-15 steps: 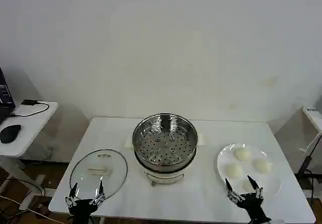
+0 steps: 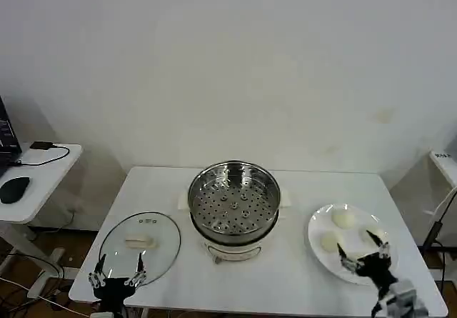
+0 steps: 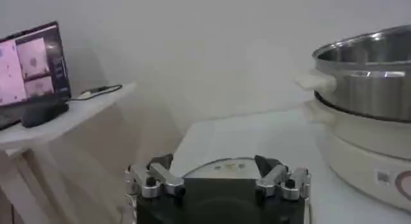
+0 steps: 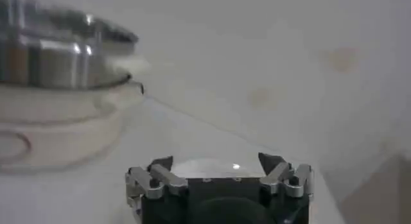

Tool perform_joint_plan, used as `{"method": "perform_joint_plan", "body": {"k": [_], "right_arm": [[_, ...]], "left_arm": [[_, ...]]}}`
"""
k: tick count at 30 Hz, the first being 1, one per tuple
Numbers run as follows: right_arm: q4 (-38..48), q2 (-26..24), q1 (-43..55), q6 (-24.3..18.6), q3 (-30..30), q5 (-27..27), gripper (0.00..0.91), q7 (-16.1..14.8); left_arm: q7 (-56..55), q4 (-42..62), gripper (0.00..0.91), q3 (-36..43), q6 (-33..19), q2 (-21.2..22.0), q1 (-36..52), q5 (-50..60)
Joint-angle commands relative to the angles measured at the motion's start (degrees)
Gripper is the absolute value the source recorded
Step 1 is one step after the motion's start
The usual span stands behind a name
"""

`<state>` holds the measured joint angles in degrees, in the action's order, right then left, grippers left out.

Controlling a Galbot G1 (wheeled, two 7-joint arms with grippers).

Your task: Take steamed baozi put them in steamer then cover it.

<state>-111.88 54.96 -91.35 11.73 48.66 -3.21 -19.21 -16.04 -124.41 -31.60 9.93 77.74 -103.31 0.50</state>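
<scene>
Steamer [image 2: 233, 207] sits mid-frame on the white table [image 2: 285, 282], empty. Glass cover [image 2: 139, 245] lies lower left, left gripper [image 2: 118, 266] spread beside it. Lower right, baozi [image 2: 344, 219] rest on a plate [image 2: 320, 218] under the spread right gripper [image 2: 363, 248].

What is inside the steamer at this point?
Just the perforated tray inside the steamer; no baozi on it. What lies below the tray is hidden.
</scene>
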Motion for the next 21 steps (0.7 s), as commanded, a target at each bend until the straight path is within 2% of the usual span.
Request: {"method": "perform_joint_plan", "body": {"k": [1, 2, 3, 6, 8, 9, 10, 11, 12, 13, 14, 15, 17, 18, 21], "right_arm": [[7.1, -19.5, 8.9, 3.5, 1.3, -11.5, 0.907, -14.6], [7.5, -20.8, 9.9, 3.0, 1.0, -11.7, 0.907, -15.5], [8.9, -22.8, 11.6, 2.5, -0.2, -12.2, 0.907, -18.1], [11.9, -27.7, 16.8, 0.6, -2.9, -13.0, 0.907, -23.0], [14.7, -30.9, 22.1, -1.4, -7.5, -12.9, 0.907, -27.5], [16.5, -32.6, 26.1, -2.7, -12.7, -12.7, 0.907, -29.8], [17.1, -33.1, 27.3, -3.1, -13.4, -12.7, 0.907, -30.3], [18.8, -34.4, 32.8, -4.1, -19.5, -12.7, 0.907, -32.0], [19.8, -35.1, 34.9, -4.7, -22.7, -12.8, 0.907, -32.5], [22.5, -35.9, 43.1, -5.9, -29.8, -12.4, 0.907, -33.8], [23.9, -36.2, 46.8, -6.7, -33.5, -12.1, 0.907, -34.5], [26.5, -36.2, 55.0, -8.1, -42.5, -11.6, 0.907, -35.9], [29.5, -35.5, 62.0, -9.0, -50.0, -10.7, 0.907, -36.8], [31.8, -34.5, 69.7, -9.9, -58.3, -9.6, 0.907, -37.8], [36.2, -31.6, 78.8, -10.9, -68.5, -9.5, 0.907, -40.6]], "left_arm": [[0.0, -0.5, 0.907, -0.1, 1.0, 0.1, 0.0, 2.7], [0.0, -0.5, 0.907, -0.1, 0.9, 0.2, -0.1, 2.8], [-0.1, -0.5, 0.907, -0.1, 0.8, 0.3, -0.2, 3.1], [-0.2, -0.5, 0.907, -0.2, 0.6, 0.4, -0.3, 3.5], [-0.2, -0.4, 0.907, -0.4, 0.5, 0.5, -0.2, 3.5], [-0.2, -0.5, 0.907, -0.5, 0.5, 0.5, -0.2, 3.5], [-0.2, -0.5, 0.907, -0.5, 0.5, 0.5, -0.2, 3.5], [-0.3, -0.5, 0.907, -0.6, 0.4, 0.6, -0.2, 3.5], [-0.3, -0.4, 0.907, -0.6, 0.4, 0.6, -0.1, 3.5], [-0.3, -0.3, 0.907, -0.7, 0.4, 0.6, 0.0, 3.5], [-0.3, -0.1, 0.907, -0.7, 0.4, 0.7, 0.1, 3.6], [-0.4, 0.1, 0.907, -0.7, 0.3, 0.7, 0.2, 3.6], [-0.4, 0.3, 0.907, -0.7, 0.3, 0.9, 0.3, 3.7], [-0.3, 0.3, 0.907, -0.7, 0.3, 1.0, 0.4, 3.7], [-0.3, 0.2, 0.907, -0.7, 0.2, 1.1, 0.5, 3.7]]}}
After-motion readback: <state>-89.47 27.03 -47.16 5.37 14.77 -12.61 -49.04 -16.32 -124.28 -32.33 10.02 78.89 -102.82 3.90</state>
